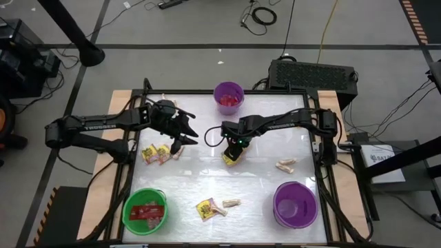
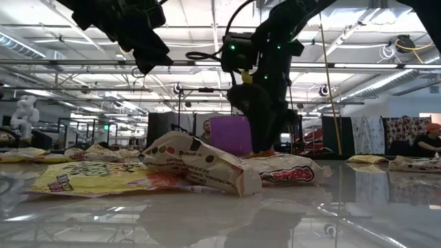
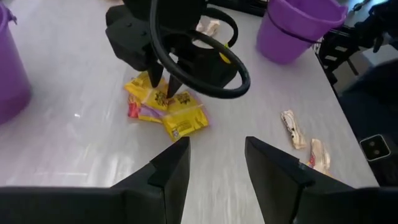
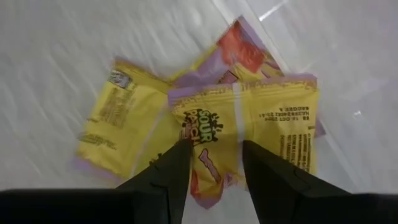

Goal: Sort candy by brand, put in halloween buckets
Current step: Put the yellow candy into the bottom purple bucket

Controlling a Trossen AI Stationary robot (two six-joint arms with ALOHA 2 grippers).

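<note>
My right gripper (image 1: 233,146) points straight down over a small heap of yellow packets (image 1: 231,159) at mid-table. It is open, and its fingers stand over the printed top packet (image 4: 242,124). My left gripper (image 1: 185,136) hangs open in the air just left of it, above and right of another group of yellow packets (image 1: 157,153). The green bucket (image 1: 145,210) at the near left holds red packets. The far purple bucket (image 1: 229,96) has red inside. The near-right purple bucket (image 1: 295,204) stands upright. Tan twisted pieces (image 1: 285,164) lie on the table. My right gripper comes at the top yellow packet's printed face from above, one finger (image 4: 171,168) near its edge and the other near its middle. The packet lies flat on the heap. Whether the fingertips touch it, I cannot tell.
A yellow packet (image 1: 205,209) and a tan piece (image 1: 231,203) lie near the table's front edge, between the green and the near purple bucket. Two tan pieces (image 3: 291,127) lie right of the heap. Bare tabletop (image 1: 269,186) lies between the heap and the near purple bucket.
</note>
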